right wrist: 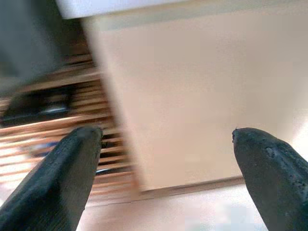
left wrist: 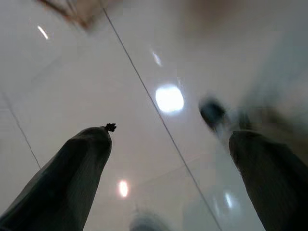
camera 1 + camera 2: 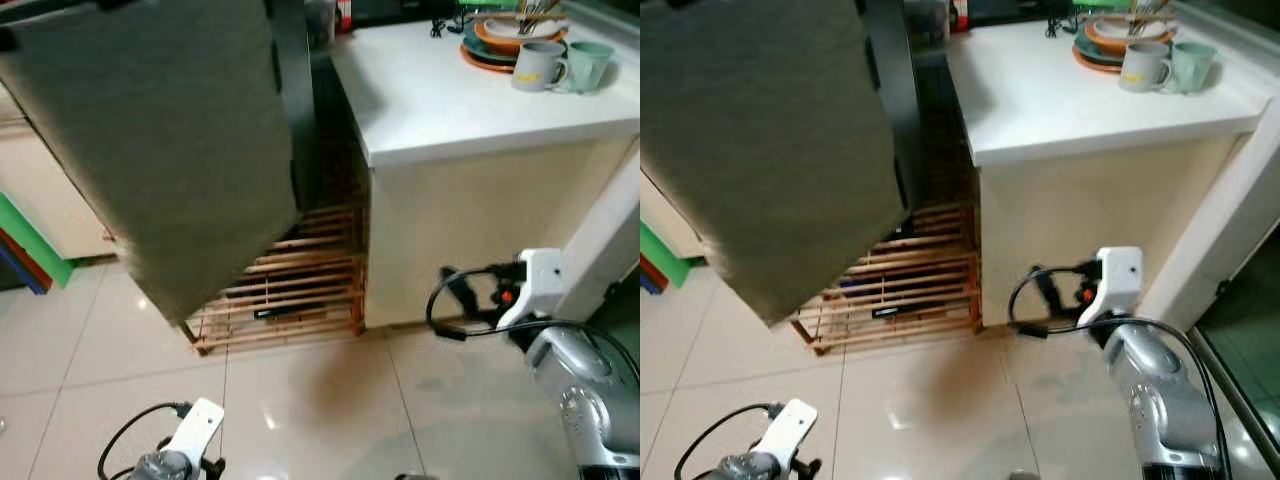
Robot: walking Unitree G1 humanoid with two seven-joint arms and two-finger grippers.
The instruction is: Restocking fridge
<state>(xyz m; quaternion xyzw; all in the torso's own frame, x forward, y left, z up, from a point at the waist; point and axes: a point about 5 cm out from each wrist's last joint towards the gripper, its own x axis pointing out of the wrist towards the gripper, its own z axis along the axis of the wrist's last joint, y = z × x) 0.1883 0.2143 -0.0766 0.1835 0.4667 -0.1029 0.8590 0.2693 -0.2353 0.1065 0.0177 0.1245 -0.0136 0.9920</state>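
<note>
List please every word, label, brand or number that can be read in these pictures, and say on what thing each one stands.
No text can be read in these pictures.
Grey mug on the white counter: a yellow mark on its side, too small to read.
Red item at the counter's far edge: some print, too blurred to read.
Dark object in the wooden slatted rack: a pale strip, unreadable.

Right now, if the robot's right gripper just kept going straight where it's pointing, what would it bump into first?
Probably the cream side panel of the counter: the open right gripper aims at it, with nothing visible between, though depth is unclear.
</note>
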